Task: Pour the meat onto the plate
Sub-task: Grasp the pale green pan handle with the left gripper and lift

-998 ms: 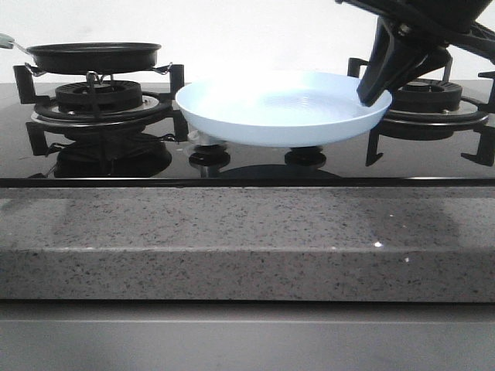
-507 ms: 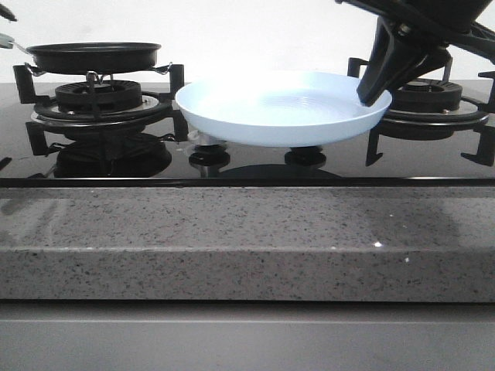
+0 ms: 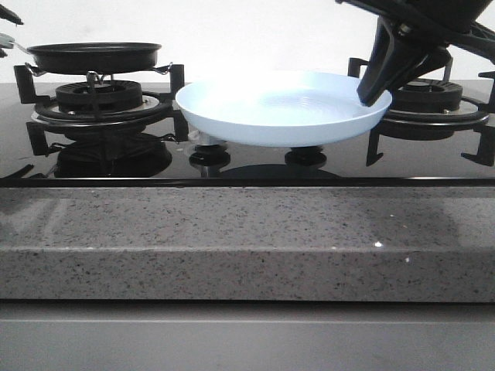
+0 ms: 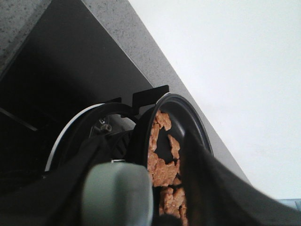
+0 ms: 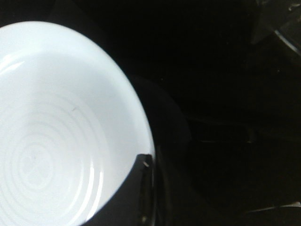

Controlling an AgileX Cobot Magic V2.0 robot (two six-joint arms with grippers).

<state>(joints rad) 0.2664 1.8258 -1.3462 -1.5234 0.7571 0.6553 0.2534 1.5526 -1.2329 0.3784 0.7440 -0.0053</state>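
Meanwhile, at the far left, my left hand (image 4: pixel 141 207) sat around the grey handle (image 4: pixel 117 193) of the black pan (image 3: pixel 94 56), which rested level on the left burner (image 3: pixel 97 97); whether my fingers were pressing the handle yet, I could not tell. Seen from the wrist, the meat (image 4: pixel 162 162), a scatter of flat light-brown chunks, lay inside the pan. The handle ran out from the pan leftward toward the frame edge, so the pan's long axis lay across the hob (image 3: pixel 247 158), its far lip pointing right toward the plate (image 3: pixel 282 108).

To my judgement, pouring well meant a firm hold on that handle first, then lifting clear of the burner, carrying the lip over the plate's middle and tilting slowly so the chunks slid rather than jumped.

Mid-hob, the pale-blue plate sat raised and empty, mouth up, its rings bare. At the right, my right hand (image 3: pixel 373 97) pinched the plate's right rim, one finger (image 5: pixel 141 188) inside the edge, steadying it.
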